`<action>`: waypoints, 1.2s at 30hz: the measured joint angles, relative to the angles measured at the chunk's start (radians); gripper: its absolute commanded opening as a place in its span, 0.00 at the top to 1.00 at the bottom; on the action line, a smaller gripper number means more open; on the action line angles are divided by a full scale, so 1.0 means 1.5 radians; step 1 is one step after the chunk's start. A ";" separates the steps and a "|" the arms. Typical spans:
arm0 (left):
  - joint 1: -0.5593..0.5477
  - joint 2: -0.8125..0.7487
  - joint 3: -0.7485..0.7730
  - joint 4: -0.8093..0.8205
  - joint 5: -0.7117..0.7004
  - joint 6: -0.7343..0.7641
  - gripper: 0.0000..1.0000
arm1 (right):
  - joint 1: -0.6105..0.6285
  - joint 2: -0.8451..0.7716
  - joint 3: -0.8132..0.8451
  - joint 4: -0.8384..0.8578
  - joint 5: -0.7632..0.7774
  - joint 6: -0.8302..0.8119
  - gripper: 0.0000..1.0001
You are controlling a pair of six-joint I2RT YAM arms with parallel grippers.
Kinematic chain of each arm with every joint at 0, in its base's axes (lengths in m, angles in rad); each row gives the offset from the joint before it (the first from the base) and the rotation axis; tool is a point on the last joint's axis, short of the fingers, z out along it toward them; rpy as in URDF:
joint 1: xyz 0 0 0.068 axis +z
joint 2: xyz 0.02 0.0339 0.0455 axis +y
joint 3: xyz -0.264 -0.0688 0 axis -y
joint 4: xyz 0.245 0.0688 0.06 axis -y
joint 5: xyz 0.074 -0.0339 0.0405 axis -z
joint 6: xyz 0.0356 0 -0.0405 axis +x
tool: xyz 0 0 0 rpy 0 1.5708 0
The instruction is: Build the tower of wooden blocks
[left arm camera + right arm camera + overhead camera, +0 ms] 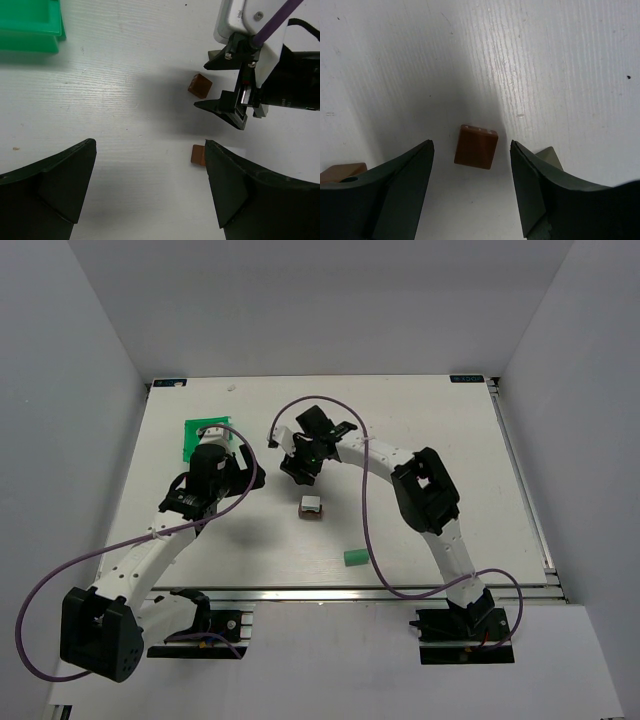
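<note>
The wood block tower [311, 507] is a short stack, a whitish block on a brown one, at the table's middle. My right gripper [298, 468] hangs just behind it. In the right wrist view it [471, 145] is open, its fingers either side of a loose brown block [476, 146] lying flat, not touching it. A pale block [549, 156] peeks from behind its right finger. My left gripper [150, 145] is open and empty over bare table, left of that brown block [200, 85]. A second brown piece [198, 154] is half hidden by its right finger.
A green plastic bin [205, 436] stands at the back left, close behind the left gripper; it also shows in the left wrist view [30, 30]. A loose green block [355, 557] lies near the front edge. Purple cables loop over both arms.
</note>
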 measured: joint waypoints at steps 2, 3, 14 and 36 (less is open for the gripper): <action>0.000 0.000 0.000 0.000 0.000 0.002 0.02 | 0.000 0.009 0.000 0.000 0.002 0.000 0.32; 0.000 0.000 0.000 0.000 0.000 0.002 0.02 | -0.001 0.013 0.000 0.000 0.003 0.000 0.32; 0.000 0.000 0.000 0.000 0.001 0.002 0.02 | -0.009 0.022 0.000 0.011 0.004 0.011 0.76; 0.000 -0.113 -0.036 0.089 0.234 0.003 0.02 | -0.050 -0.407 -0.254 0.229 -0.444 0.223 0.78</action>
